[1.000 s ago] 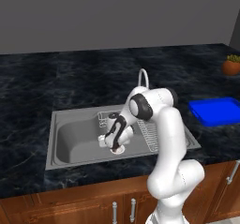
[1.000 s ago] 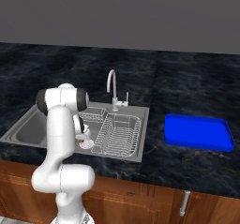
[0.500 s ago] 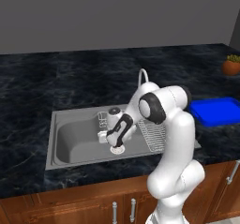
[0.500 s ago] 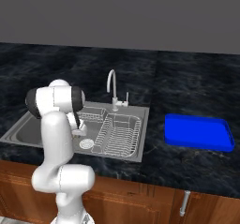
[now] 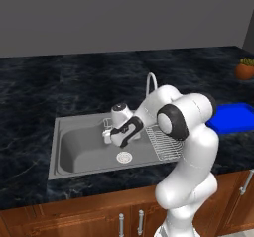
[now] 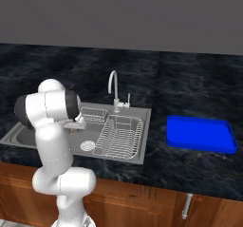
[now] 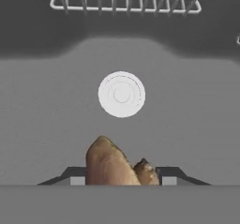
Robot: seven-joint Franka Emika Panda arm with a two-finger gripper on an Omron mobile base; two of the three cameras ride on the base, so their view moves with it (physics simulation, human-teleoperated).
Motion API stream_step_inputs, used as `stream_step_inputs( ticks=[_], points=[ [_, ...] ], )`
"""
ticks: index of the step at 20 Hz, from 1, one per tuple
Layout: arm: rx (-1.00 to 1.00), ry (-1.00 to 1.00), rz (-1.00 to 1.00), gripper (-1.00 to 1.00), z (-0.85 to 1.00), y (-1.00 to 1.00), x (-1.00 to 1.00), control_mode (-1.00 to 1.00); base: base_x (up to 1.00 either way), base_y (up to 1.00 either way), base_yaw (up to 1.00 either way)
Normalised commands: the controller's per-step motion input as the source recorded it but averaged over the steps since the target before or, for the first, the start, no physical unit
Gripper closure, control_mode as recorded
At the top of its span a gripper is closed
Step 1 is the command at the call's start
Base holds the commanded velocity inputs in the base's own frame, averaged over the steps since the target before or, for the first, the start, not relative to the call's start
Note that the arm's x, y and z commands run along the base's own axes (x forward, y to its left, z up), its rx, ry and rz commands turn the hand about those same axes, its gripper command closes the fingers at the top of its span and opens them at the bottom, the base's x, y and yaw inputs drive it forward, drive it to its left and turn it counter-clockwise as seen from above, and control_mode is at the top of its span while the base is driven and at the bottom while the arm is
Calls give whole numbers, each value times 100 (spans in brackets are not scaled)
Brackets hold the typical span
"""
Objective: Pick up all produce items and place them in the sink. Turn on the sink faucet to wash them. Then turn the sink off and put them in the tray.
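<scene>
Over sink (image 5: 74,154) basin, gripper (image 7: 121,174) pinching brown produce lump (image 7: 112,164) between dark fingertips (image 7: 75,175). Round drain (image 7: 121,94) on basin floor just ahead of gripper. Wire basket (image 7: 126,0) at far wall beyond drain. Wire rack (image 6: 121,136) beside gripper; gooseneck faucet (image 6: 113,89) behind. Blue tray (image 6: 200,134) on dark tabletop (image 6: 190,86), well apart past rack.

No text, label, brand, number or sign can be read anywhere in these pictures.
</scene>
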Motion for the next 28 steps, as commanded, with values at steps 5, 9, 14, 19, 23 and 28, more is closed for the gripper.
stream_step_inputs(
  ticks=[5,9,14,19,23,28],
  points=[
    [-5,-3,-2,100,51,-3,-18,-100,0,0,0],
    [-2,-1,-2,100,40,-24,-20,-100,0,0,0],
    [-2,0,-4,100,27,-36,-8,-100,0,0,0],
    [-4,0,-5,100,16,-46,-8,-100,0,0,0],
    [-3,0,-5,100,9,-52,-27,-100,0,0,0],
    [-1,0,-6,100,11,-52,-29,-100,0,0,0]
  ],
)
